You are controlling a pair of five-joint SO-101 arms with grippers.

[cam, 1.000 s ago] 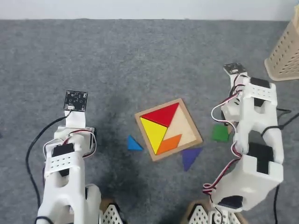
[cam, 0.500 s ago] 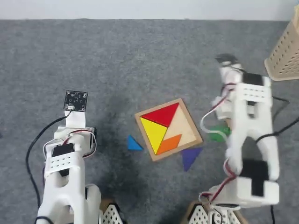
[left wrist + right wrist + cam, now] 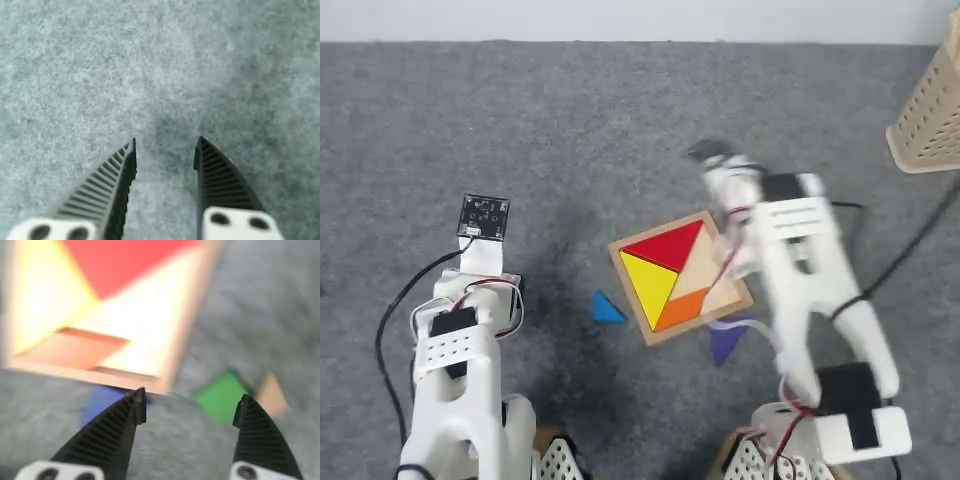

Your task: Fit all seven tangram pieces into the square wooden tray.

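The tray (image 3: 655, 228) is sitting mid-table, holding three pieces: the red triangle (image 3: 668, 245), yellow triangle (image 3: 648, 283) and orange piece (image 3: 682, 308). We are judging the blue triangle (image 3: 607, 308), purple triangle (image 3: 725, 340) and green square (image 3: 220, 396), lying on the mat (image 3: 520, 120) near it, as left to place, and a tan shape (image 3: 270, 390) may be the seventh. Both grippers are gaping empty, the left gripper (image 3: 166, 141) over bare mat and the right gripper (image 3: 192, 394) beside the tray's edge.

Right arm (image 3: 800, 260) swung in from the table's right side toward the middle (most of the travel in the last half second). Its gripper end now lies across the right edge of the tray (image 3: 627, 287). Right gripper (image 3: 192, 400) has arrived over the tray's edge, above the green square (image 3: 220, 395).
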